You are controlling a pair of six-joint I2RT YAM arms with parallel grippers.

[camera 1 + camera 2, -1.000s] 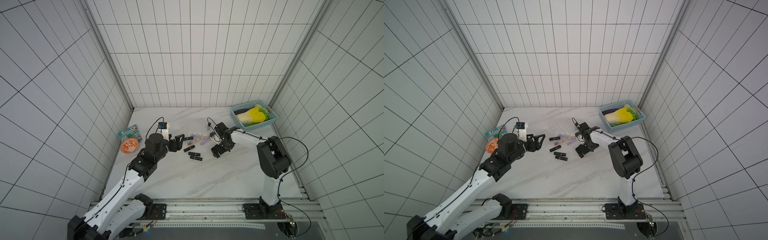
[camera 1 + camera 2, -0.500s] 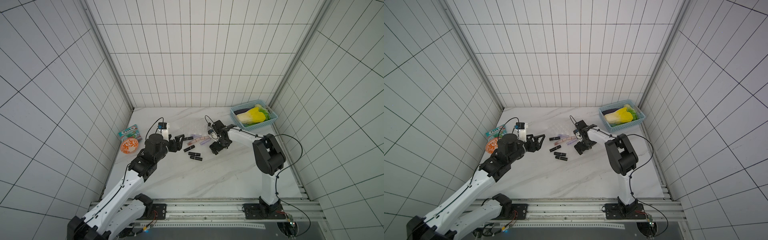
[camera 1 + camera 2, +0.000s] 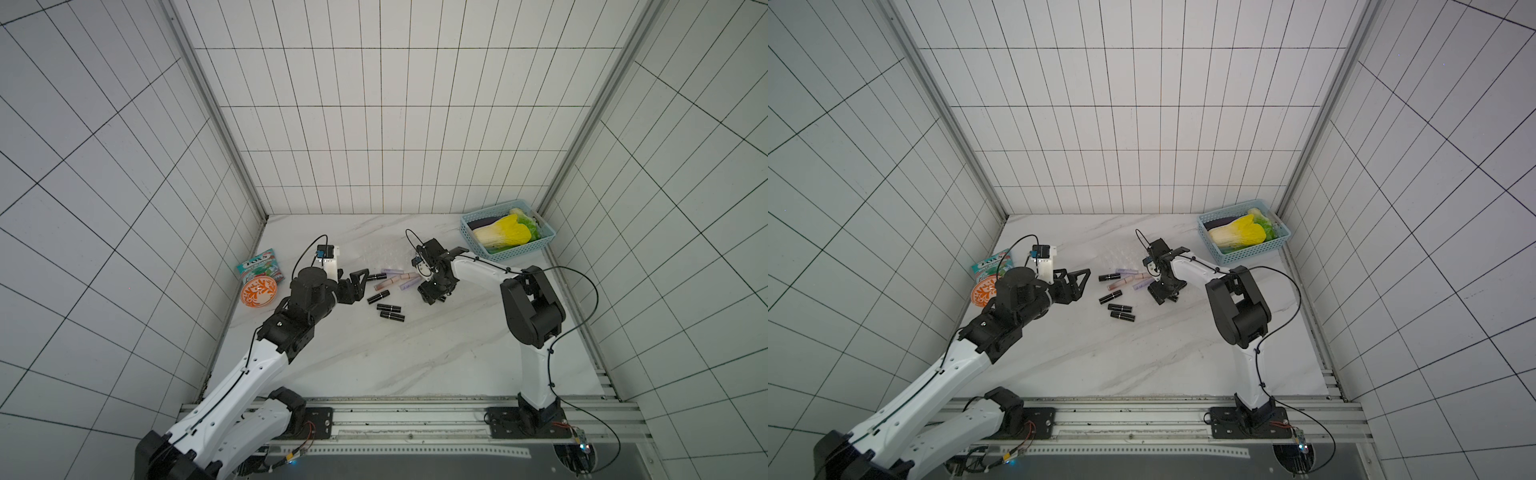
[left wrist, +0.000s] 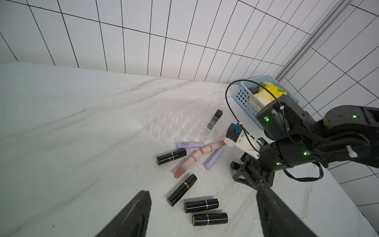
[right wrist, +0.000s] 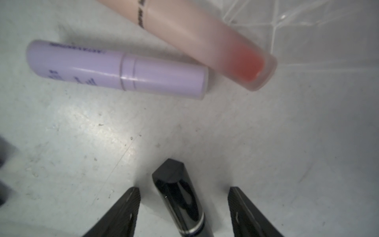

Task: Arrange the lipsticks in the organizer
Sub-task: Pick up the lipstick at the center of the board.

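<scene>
White marble tabletop [image 3: 374, 353]: right gripper [image 5: 183, 188] straddles a black lipstick [image 5: 180, 197], jaws apart, clear of it; left gripper [image 4: 202, 191] hangs open-jawed near scattered lipsticks [image 4: 201, 205] beside the clear organizer [image 4: 184, 121].

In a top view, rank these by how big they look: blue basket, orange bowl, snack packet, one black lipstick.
1. basket
2. bowl and packet: they look about alike, so I have not ranked them against each other
3. black lipstick, clearly the smallest
</scene>
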